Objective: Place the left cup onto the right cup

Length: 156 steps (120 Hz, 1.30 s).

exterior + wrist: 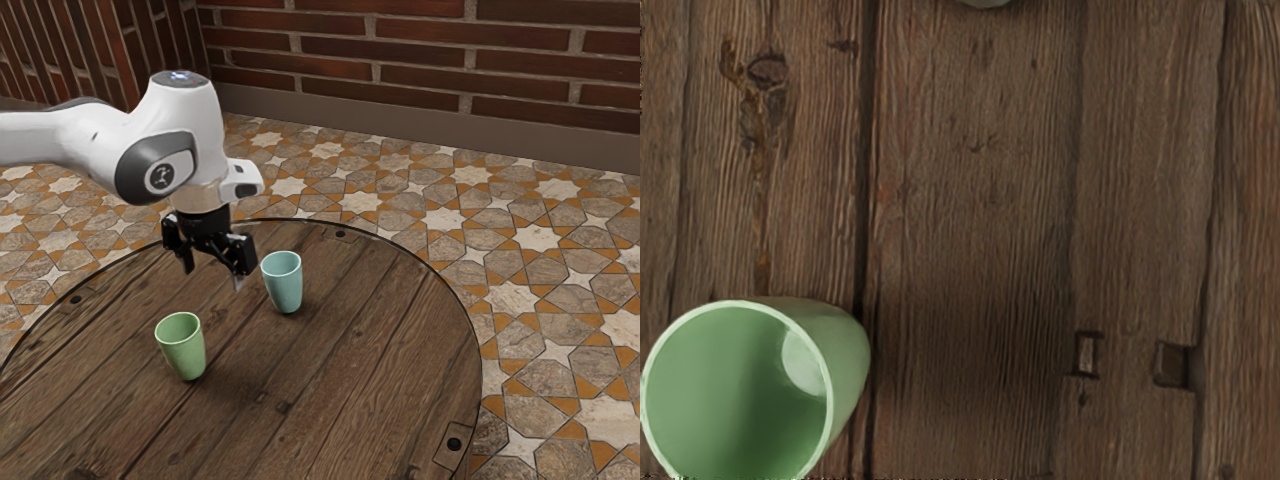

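Two cups stand upright on the round wooden table. The light green cup is nearer the exterior view's left and front. The pale teal cup stands further back, toward the exterior view's right. My gripper hangs just above the table between them, a little behind the green cup and close to the teal cup's left side. Its fingers are open with nothing between them. In the wrist view I look down into the green cup, beside bare planks. A pale sliver of the teal cup's rim shows at the frame edge.
The table's curved edge runs along the exterior view's right, with patterned floor tiles beyond it and a brick wall behind. Bare wood lies in front of and to the right of the cups.
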{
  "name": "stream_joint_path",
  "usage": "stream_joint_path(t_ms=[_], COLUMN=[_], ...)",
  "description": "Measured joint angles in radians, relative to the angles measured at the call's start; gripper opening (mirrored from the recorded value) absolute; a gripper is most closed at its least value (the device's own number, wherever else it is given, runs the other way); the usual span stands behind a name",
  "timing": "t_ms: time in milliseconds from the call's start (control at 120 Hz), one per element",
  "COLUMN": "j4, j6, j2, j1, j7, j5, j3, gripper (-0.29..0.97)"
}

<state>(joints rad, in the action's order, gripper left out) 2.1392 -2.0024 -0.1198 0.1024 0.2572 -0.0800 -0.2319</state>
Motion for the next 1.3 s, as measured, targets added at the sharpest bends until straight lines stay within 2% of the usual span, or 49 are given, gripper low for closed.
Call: stream_joint_path(t_ms=[400,708,1300], j4=[0.065,0.175,0.187], j6=[-0.064,-0.131,-0.249], j2=[0.02,-0.02,0.057], j1=[0.04,0.043,0.077], j7=[0.052,0.048,-0.04], j5=[0.003,-0.011,-0.027], j3=[0.012,0.023,0.028], gripper=[0.68,0.68,0.68])
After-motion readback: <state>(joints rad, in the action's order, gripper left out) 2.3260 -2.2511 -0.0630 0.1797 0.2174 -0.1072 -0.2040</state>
